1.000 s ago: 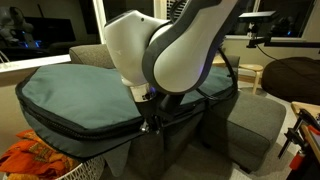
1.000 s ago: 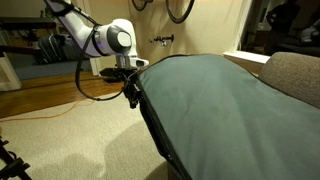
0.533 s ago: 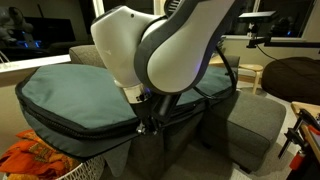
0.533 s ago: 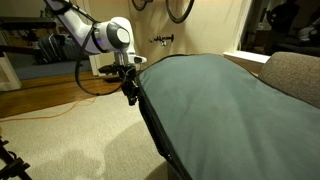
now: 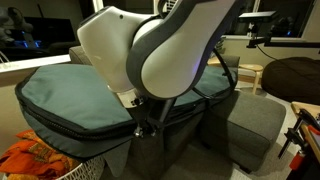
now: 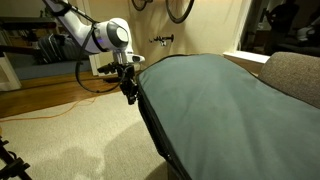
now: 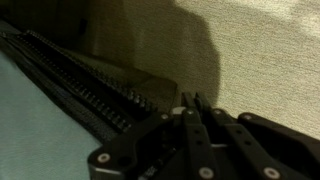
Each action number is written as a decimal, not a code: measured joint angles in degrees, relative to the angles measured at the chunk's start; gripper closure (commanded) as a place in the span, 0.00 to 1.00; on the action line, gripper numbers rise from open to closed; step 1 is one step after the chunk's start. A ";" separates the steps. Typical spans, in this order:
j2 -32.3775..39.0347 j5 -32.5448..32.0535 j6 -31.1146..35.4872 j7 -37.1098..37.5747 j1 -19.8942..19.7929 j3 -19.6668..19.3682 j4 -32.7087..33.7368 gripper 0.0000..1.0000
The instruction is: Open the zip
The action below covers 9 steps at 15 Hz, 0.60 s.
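A very large teal-green padded bag [image 5: 70, 90] lies across the scene; it also shows in an exterior view [image 6: 220, 100]. The zip [image 5: 80, 128] is a dark line with black trim along the bag's side edge [image 6: 150, 120]. In the wrist view its toothed track [image 7: 90, 85] runs from upper left down to the fingers. My gripper [image 6: 130, 98] sits at the bag's corner, on the zip line. Its fingers [image 7: 190, 100] are pressed together at the zip, apparently on the pull, which is mostly hidden. In an exterior view the arm's bulk hides most of the gripper [image 5: 140, 128].
A grey sofa [image 5: 255, 120] stands beside and under the bag, its arm also showing [image 6: 295, 75]. Orange cloth [image 5: 35, 158] lies at the front corner. Beige carpet [image 6: 70, 140] spreads below the bag, with an orange cable [image 6: 60, 112] across it.
The arm has shifted a little along the bag's edge, towards the camera in one exterior view. The gripper stays shut at the zip line.
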 measured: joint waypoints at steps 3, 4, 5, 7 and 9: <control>0.47 -1.13 -1.24 1.17 0.17 0.24 0.77 0.95; 0.57 -1.44 -1.64 1.48 0.18 0.34 0.98 0.95; 0.70 -1.67 -2.08 1.65 0.24 0.39 1.25 0.95; 1.15 -1.97 -2.96 1.81 0.32 0.55 2.06 0.95; 1.63 -2.11 -3.63 1.86 0.57 0.73 3.03 0.95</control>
